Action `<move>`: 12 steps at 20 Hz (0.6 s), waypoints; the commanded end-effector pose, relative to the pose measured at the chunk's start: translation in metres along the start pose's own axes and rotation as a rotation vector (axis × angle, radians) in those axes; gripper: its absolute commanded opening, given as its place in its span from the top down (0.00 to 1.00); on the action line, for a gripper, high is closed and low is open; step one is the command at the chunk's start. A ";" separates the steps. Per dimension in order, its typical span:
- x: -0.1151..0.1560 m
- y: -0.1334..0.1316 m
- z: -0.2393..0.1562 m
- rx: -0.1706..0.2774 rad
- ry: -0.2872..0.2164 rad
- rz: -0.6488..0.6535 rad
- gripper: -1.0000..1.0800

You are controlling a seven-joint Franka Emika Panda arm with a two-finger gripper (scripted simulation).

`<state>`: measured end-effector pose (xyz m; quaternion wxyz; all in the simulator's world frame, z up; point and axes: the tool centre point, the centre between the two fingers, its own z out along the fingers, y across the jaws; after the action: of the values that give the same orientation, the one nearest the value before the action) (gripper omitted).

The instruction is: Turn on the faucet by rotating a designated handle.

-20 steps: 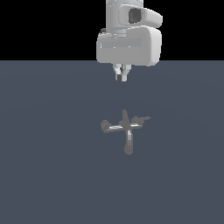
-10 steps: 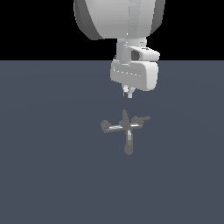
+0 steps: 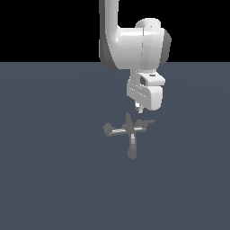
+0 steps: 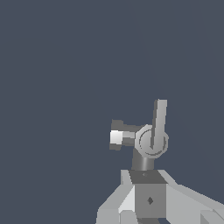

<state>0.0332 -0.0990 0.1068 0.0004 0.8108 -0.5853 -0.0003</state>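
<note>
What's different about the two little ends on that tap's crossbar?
On the faucet, the handle at the exterior view's right has a thin pointed lever sticking sideways; the knob at the left is blunt and rounded. The handle sits just below the claw; the knob lies farther from it. Both are grey and cap the same pale crossbar.

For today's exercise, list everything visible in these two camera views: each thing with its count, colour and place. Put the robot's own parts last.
Faucet: one, grey metal with a pale crossbar, on the floor near the centre of the exterior view.
Handle: one, dark grey, thin lever, at the crossbar's end on the exterior view's right.
Floor: one, slate blue, under everything.
Arm: one, white, coming down from above.
Hand: one, white, just above the handle, not touching it; whether open or shut cannot be told.
</note>
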 end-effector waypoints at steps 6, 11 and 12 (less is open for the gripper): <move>0.029 -0.010 0.033 0.001 0.001 0.110 1.00; 0.040 -0.012 0.044 0.001 0.001 0.147 1.00; 0.041 -0.013 0.045 0.001 0.001 0.151 1.00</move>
<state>0.0562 -0.1317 0.0639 0.0007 0.7672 -0.6414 -0.0001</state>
